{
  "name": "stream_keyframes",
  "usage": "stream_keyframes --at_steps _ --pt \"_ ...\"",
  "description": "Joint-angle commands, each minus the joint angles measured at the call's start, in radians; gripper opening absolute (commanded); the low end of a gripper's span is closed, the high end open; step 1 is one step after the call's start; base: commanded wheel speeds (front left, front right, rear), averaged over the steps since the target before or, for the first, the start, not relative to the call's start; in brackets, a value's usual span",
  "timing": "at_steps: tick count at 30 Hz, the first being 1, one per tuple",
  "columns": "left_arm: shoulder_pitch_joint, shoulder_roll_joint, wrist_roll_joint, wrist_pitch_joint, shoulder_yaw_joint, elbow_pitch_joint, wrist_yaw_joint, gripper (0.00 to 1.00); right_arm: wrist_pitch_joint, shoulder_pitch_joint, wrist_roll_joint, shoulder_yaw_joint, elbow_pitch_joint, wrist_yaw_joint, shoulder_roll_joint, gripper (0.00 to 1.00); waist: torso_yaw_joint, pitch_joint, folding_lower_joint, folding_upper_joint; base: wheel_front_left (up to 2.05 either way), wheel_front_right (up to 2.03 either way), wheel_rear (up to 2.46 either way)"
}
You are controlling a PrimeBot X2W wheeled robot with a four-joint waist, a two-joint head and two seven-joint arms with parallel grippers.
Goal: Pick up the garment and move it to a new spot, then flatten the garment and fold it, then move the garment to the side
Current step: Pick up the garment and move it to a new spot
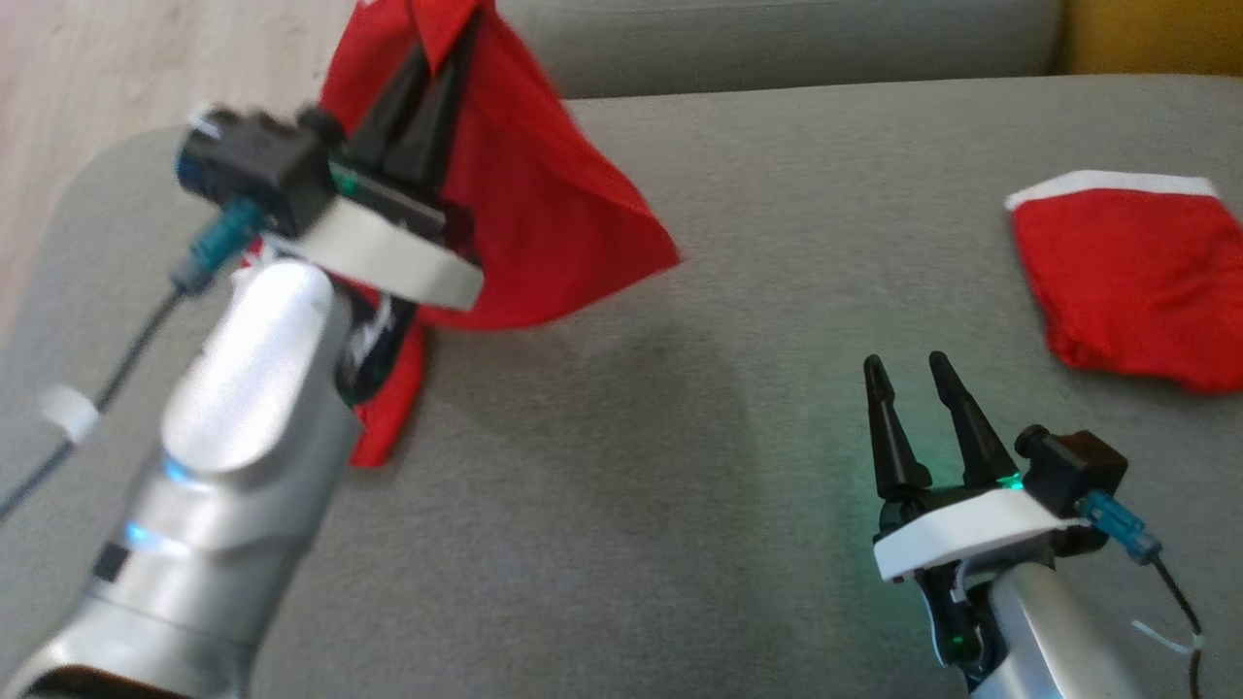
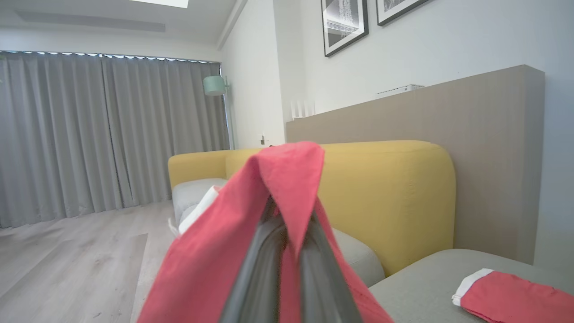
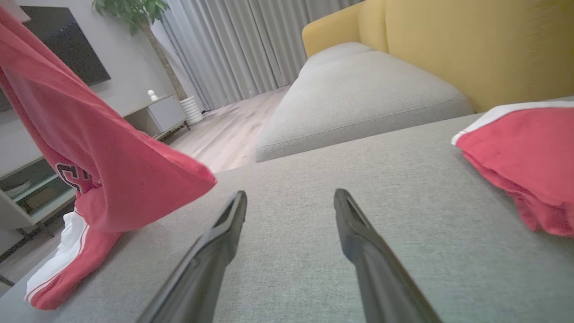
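Observation:
A red garment with white trim hangs lifted above the left part of the grey cushion. My left gripper is shut on its top edge, and the cloth drapes over the fingers in the left wrist view. The garment's lower end trails down onto the cushion's left edge. My right gripper rests open low over the cushion at the lower right, with nothing between its fingers. It is well apart from the hanging garment.
A second red piece with a white band lies at the cushion's right edge. A yellow sofa back rises behind, with another grey seat beyond. Wooden floor lies to the left.

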Motion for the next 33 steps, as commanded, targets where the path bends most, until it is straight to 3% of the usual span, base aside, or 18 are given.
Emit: stream_keyframes --at_steps 1,7,17,23,29,31,32,33 --pt "-0.078 0.045 -0.014 0.026 0.032 -0.062 0.002 0.0 -0.014 -0.006 0.011 0.024 -0.035 -0.002 -0.003 1.0 -0.031 -0.015 0.0002 0.0 0.0 0.0 0.0" --pt "-0.117 0.088 -0.029 0.125 0.019 -0.174 0.002 0.0 -0.014 -0.008 0.04 0.043 -0.045 -0.002 -0.003 1.0 -0.088 -0.005 0.0002 0.0 0.0 0.0 0.0" --pt "-0.166 0.084 -0.02 0.187 -0.026 -0.229 0.004 0.0 -0.014 -0.051 0.076 0.09 -0.073 -0.002 -0.003 1.0 -0.235 0.073 0.0002 0.0 0.0 0.0 0.0" --pt "-0.28 0.102 0.022 0.179 -0.068 -0.123 0.003 0.0 -0.014 -0.086 0.106 0.135 -0.108 -0.002 -0.003 1.0 -0.34 0.158 0.0002 0.0 0.0 0.0 0.0" --pt "-0.421 0.122 0.054 0.136 -0.167 0.094 0.002 0.0 -0.014 -0.109 0.127 0.181 -0.132 -0.002 -0.003 1.0 -0.4 0.225 0.0002 0.0 0.0 0.0 0.0" --pt "-0.454 0.129 0.058 0.123 -0.188 0.176 0.002 0.49 -0.014 -0.111 0.131 0.195 -0.136 -0.002 -0.003 1.0 -0.41 0.234 0.0002 0.0 0.0 0.0 0.0" --pt "-0.468 0.13 0.061 0.122 -0.197 0.219 0.002 1.0 -0.014 -0.112 0.132 0.202 -0.138 -0.002 -0.003 1.0 -0.412 0.238 0.0002 0.0 0.0 0.0 0.0" --pt "-0.48 0.131 0.068 0.12 -0.206 0.26 0.002 1.0 -0.014 -0.113 0.134 0.208 -0.139 -0.002 -0.003 1.0 -0.414 0.242 0.0002 0.0 0.0 0.0 0.0"
